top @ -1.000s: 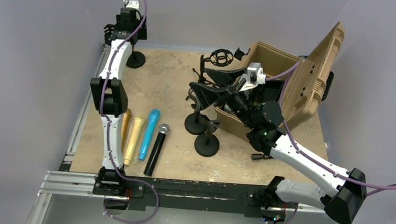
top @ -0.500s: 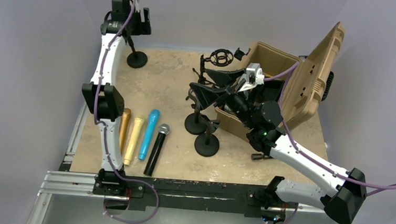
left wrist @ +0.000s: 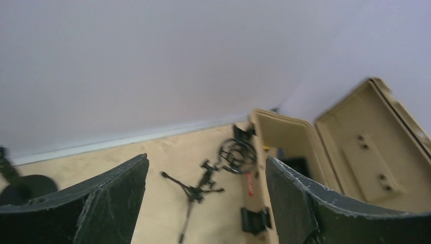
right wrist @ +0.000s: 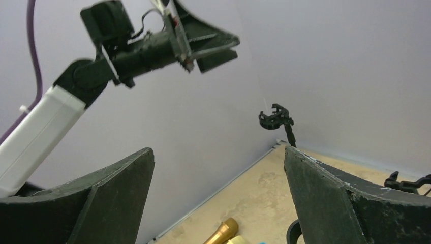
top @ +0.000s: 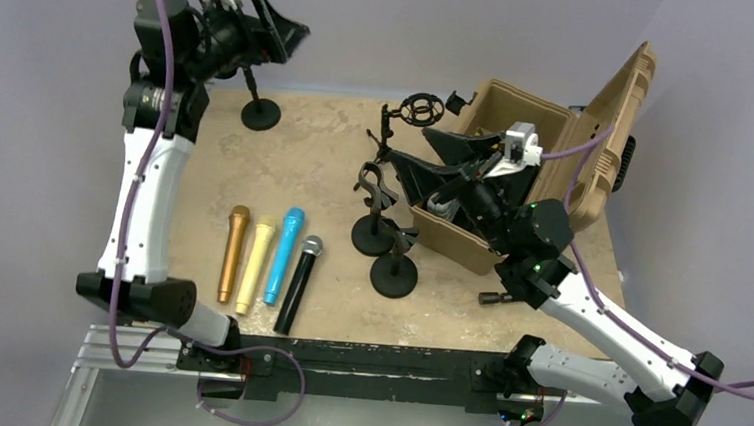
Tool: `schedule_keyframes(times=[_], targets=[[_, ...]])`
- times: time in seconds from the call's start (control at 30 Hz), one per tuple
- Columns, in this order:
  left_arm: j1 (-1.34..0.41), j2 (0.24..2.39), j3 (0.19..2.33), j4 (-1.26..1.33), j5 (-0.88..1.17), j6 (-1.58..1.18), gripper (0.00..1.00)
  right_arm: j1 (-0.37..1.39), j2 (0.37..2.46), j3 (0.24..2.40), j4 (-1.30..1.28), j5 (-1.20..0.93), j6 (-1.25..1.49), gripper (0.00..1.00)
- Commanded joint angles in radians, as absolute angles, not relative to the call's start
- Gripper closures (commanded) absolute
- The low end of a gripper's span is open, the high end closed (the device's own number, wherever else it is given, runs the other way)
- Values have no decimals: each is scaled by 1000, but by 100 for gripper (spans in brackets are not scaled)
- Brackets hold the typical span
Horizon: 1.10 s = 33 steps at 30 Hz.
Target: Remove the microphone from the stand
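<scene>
Top external — black microphone (top: pixel 297 286) lies flat, axis near-to-far, grille farthest

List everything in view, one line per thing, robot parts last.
orange microphone: one, orange, lying near left
yellow microphone: one, yellow, beside the orange
blue microphone: one, blue, beside the yellow
black microphone: one, black with silver head, right end of row
round-base stands: three, black, one far left, two centre
case: one, tan, lid open, right
tripod stand: one, black, far centre beside case
small black piece: one, black, near right
table: one, beige, under everything
left tool: one, black, open, high over far left corner
right tool: one, black, open, above centre stands
</scene>
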State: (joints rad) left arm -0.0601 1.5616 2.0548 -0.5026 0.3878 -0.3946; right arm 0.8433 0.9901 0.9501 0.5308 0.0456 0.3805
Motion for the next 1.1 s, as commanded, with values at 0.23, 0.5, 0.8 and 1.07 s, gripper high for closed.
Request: schedule_keyframes(times=[0.23, 0.5, 0.8, 1.07], targets=[[-207, 1115, 1434, -137, 543, -524, 14, 840, 804, 1034, 348, 207, 328, 1], [-207, 785, 1199, -117, 529, -392, 12, 839, 749, 1123, 236, 303, 318, 1], [-207, 623, 1156, -77, 389, -329, 11, 841, 728, 1282, 139, 413, 283, 1], [-207, 583, 1156, -64, 347, -311, 10, 840, 668, 1304, 127, 473, 275, 1]])
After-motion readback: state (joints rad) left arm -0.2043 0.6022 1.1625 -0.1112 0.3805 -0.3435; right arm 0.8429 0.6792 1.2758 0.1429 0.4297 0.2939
